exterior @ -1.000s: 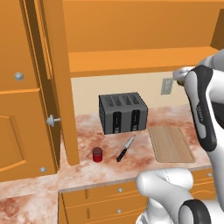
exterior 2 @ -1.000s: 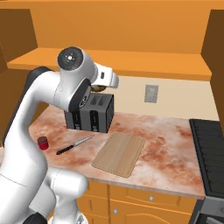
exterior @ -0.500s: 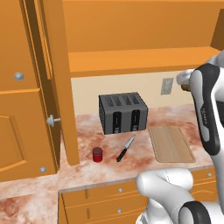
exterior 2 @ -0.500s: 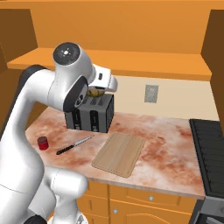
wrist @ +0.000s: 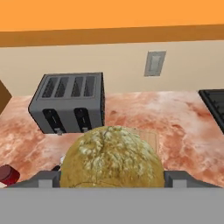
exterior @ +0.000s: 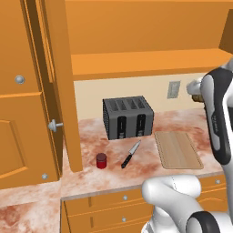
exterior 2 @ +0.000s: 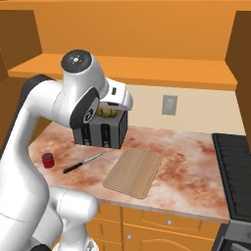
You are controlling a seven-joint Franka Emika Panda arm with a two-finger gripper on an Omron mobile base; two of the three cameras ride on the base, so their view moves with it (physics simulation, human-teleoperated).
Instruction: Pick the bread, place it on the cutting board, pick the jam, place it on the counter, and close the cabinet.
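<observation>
Above the counter [exterior 2: 186, 157], the gripper [wrist: 109, 186] is clamped on the bread [wrist: 110, 159] (held in the air, touching nothing below). On the counter, the board [exterior 2: 133, 171] lies right of the toaster [exterior: 127, 117]; the jam [exterior: 101, 160] stands left of the knife [exterior: 130, 154], near the open cabinet door [exterior: 61, 82].

bread [wrist: 109, 158] hides most of cutting board [wrist: 151, 138] | jam [wrist: 8, 175] cut by edge

Rough, crumbly bread [wrist: 109, 157] — above a marbled stone bench [exterior: 150, 164], matt wooden cutting board [exterior: 177, 149] and dull grey metal toaster [exterior: 128, 117].
</observation>
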